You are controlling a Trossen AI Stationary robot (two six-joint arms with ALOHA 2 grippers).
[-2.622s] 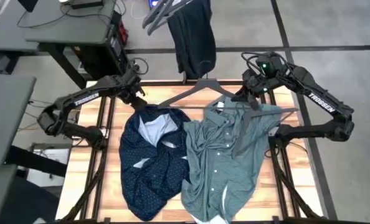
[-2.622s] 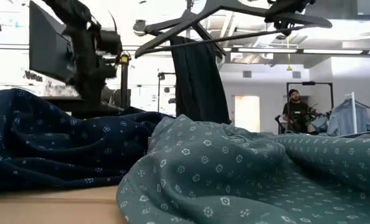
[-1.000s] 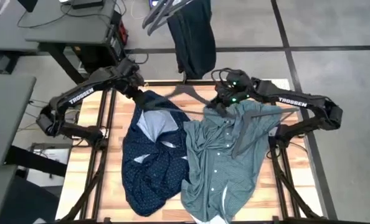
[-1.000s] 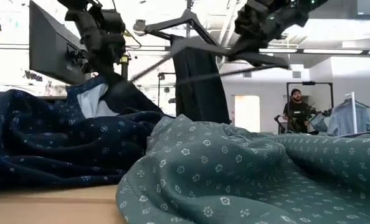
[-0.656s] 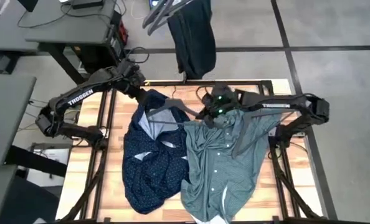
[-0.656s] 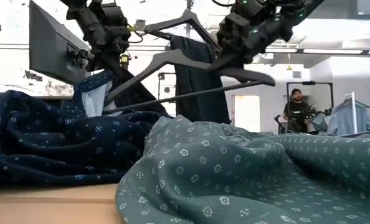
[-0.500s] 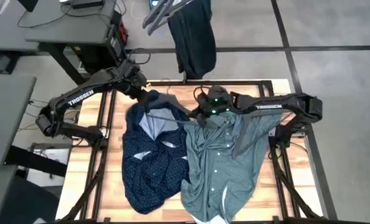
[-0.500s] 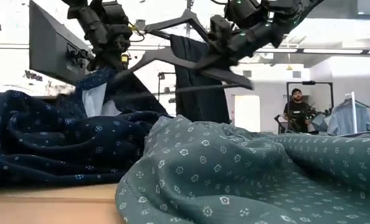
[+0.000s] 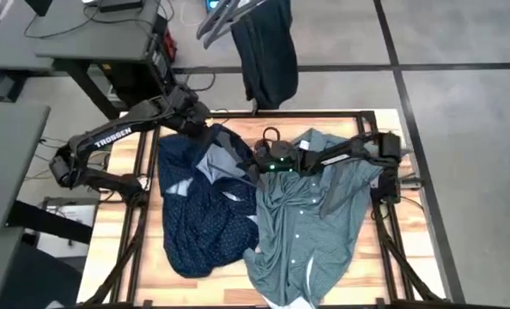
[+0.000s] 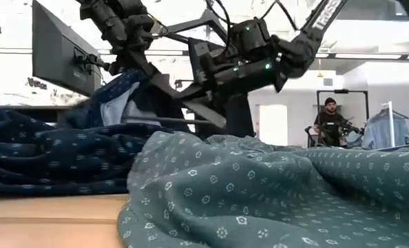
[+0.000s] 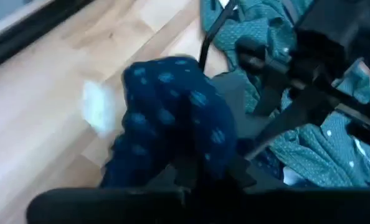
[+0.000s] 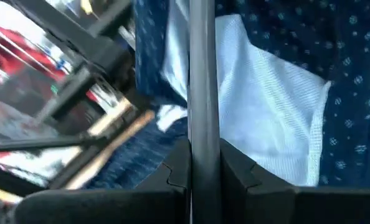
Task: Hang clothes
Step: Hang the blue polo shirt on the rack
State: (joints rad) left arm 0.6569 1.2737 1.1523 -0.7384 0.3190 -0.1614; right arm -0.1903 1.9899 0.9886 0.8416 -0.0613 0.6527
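right end effector now reaching into navy shirt collar — clamped on hanger, left end effector gripping collar

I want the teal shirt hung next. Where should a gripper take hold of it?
Probably at the collar, coming from above at the table's far edge. The teal shirt lies rumpled with its collar end towards the far edge.
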